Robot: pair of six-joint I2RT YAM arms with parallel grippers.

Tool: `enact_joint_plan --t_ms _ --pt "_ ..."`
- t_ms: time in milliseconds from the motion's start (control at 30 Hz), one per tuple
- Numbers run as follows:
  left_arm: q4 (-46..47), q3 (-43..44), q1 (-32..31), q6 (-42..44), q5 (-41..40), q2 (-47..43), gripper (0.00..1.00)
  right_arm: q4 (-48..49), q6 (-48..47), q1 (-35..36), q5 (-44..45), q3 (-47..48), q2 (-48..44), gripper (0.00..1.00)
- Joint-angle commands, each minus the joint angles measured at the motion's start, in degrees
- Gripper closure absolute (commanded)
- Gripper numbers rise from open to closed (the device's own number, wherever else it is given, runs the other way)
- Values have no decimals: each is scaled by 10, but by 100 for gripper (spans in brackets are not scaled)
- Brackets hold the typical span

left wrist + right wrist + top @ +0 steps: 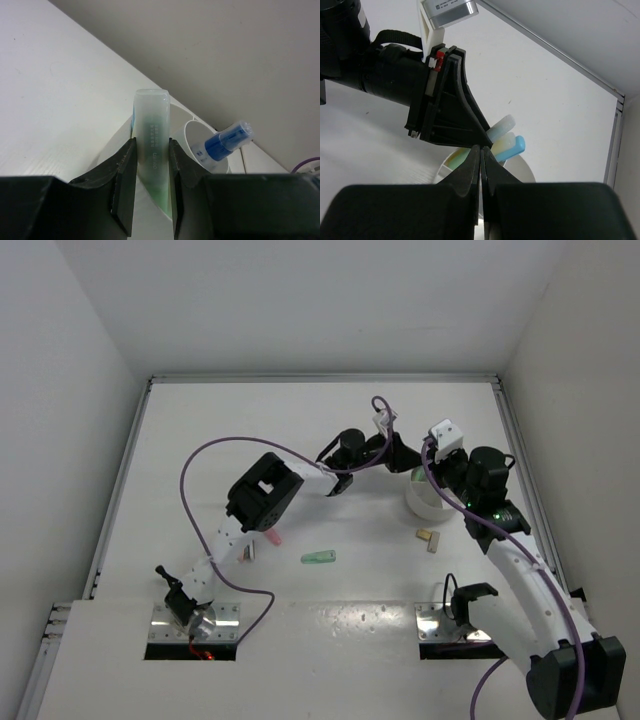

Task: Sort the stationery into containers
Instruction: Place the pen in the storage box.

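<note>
My left gripper is shut on a pale green stick and holds it over the low round white tub, its lower end inside the rim. A clear blue-capped bottle leans in a tub compartment. In the right wrist view a yellow stick and a blue stick poke out of the tub. My right gripper is shut and empty just above the tub, next to the left gripper. A green stick, a pink stick and a tan block lie on the table.
The tub stands right of centre with both grippers crowded over it. The left arm's purple cable loops over the table's left half. White walls enclose the table at the back and sides.
</note>
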Motion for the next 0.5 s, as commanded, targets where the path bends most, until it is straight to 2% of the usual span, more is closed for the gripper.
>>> enact_joint_plan --t_ms 0,133,233,267,300,333,400,467 --pt "3 -11 -7 45 3 -22 100 26 -5 -3 -10 0 0 100" --pt "-11 -11 -7 59 3 -28 100 26 -5 -3 -10 0 0 100" --pt "-20 -11 -7 65 3 -28 93 26 -5 -3 -10 0 0 100" --pt "-25 -11 -7 65 3 -28 90 26 -5 -3 -10 0 0 100" --pt "-26 -11 -7 65 3 -28 76 26 -5 -3 -10 0 0 100" --pt "-32 -11 -7 65 3 -33 70 26 -5 -3 -10 0 0 100" --pt "-32 -11 -7 65 -2 -33 60 26 -5 -3 -10 0 0 100" --pt "-37 -6 -7 70 -2 -38 56 26 -5 -3 -10 0 0 100"
